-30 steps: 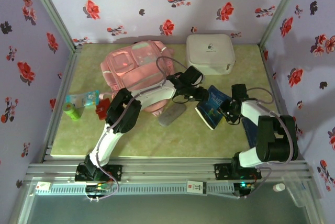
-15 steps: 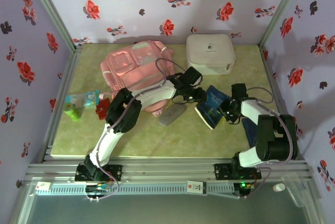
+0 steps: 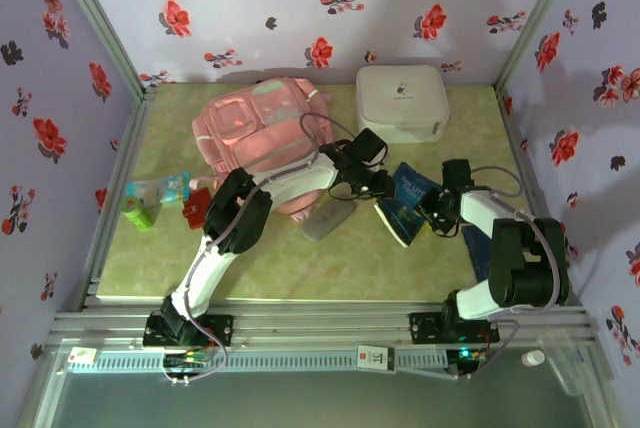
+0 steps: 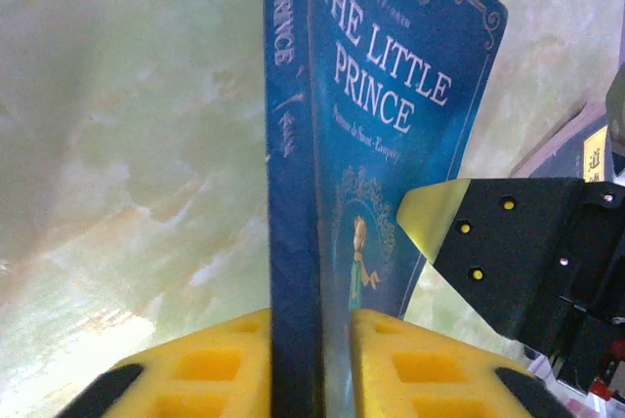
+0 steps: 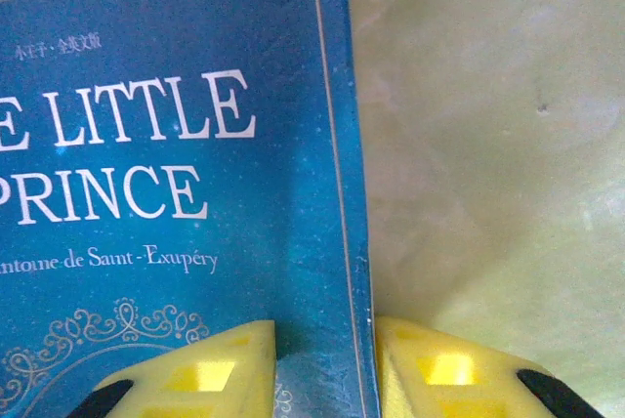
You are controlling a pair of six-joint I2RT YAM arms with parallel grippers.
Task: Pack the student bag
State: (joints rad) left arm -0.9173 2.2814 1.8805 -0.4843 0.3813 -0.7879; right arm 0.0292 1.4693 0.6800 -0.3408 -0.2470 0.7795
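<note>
Left claw (image 4: 311, 332) clamped on spine of blue book (image 4: 391, 125) | right claw (image 5: 325, 340) clamped on its fore-edge | student bag (image 3: 255, 128) nearby

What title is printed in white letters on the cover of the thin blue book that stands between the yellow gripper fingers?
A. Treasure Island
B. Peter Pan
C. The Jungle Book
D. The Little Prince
D: the blue book carries the words THE LITTLE PRINCE in white on its cover in both wrist views, and along its spine in the left wrist view.
</note>
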